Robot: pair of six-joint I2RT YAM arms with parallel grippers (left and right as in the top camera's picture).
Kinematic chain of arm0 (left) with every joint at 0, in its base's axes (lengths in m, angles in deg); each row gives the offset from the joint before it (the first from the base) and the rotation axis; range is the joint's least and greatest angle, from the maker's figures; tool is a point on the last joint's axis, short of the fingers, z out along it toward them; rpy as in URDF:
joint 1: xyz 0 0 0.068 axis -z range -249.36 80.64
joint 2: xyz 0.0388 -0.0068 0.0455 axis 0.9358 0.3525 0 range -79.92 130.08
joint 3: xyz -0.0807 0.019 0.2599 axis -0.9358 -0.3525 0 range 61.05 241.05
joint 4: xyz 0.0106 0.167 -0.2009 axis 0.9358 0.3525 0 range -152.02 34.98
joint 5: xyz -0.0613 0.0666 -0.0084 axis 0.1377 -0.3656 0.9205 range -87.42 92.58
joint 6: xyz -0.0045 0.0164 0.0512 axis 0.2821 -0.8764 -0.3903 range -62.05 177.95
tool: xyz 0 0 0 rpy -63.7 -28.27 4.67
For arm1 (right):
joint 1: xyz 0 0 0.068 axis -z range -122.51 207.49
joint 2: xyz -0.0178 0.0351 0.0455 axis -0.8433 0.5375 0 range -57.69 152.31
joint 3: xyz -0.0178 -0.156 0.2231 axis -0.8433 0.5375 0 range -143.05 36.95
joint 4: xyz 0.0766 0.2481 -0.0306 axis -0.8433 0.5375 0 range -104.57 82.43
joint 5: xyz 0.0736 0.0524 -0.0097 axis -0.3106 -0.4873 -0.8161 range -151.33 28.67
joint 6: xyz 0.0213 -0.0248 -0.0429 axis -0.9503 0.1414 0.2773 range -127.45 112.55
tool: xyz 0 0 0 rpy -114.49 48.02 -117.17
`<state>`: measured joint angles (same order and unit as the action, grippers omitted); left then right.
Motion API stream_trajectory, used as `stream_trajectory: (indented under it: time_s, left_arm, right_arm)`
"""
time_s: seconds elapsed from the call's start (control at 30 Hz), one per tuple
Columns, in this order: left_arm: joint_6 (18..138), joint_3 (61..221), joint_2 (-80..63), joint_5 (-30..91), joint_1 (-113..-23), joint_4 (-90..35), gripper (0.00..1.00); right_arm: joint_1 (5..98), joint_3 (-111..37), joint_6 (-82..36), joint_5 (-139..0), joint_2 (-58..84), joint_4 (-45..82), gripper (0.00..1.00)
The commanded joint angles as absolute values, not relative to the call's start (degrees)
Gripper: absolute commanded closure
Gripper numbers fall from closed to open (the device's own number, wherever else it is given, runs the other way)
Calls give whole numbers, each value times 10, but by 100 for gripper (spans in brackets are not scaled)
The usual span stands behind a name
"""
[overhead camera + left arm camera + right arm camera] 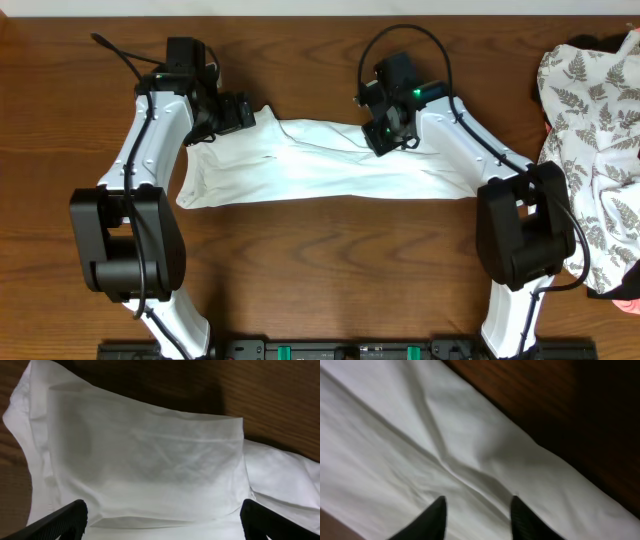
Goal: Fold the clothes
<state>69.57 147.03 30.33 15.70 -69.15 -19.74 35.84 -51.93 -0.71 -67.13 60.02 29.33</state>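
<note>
White T-shirt (pixel 320 175) — far edge under left claw (pixel 164 510) and right claw (pixel 477 502)

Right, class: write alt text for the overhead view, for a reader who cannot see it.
A white T-shirt, gathered into a long band, lies across a wooden table. The robot's left end effector is at its top-left corner, the right end effector over its top edge; a fern-print cloth lies heaped at the right.
</note>
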Motion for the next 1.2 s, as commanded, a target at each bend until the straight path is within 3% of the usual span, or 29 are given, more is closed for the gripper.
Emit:
stream_trajectory:
  time_s: [0.0, 0.07, 0.1, 0.37, 0.7, 1.17]
  left_arm:
    - [692, 1476, 298, 150, -694, -196, 2]
    - [692, 1476, 298, 150, -694, -196, 2]
    - [692, 1476, 298, 150, -694, -196, 2]
    - [692, 1476, 298, 150, -694, -196, 2]
    - [692, 1476, 298, 150, -694, -196, 2]
    - [692, 1476, 298, 150, -694, -196, 2]
  right_arm:
    - [366, -506, -23, -632, 596, 289, 74]
    - [368, -502, -46, -610, 596, 285, 98]
    - [369, -501, -56, -605, 596, 285, 99]
    - [376, -486, -135, -602, 596, 280, 99]
    - [376, -433, -139, -603, 596, 271, 99]
    - [376, -432, -152, -669, 587, 381, 99]
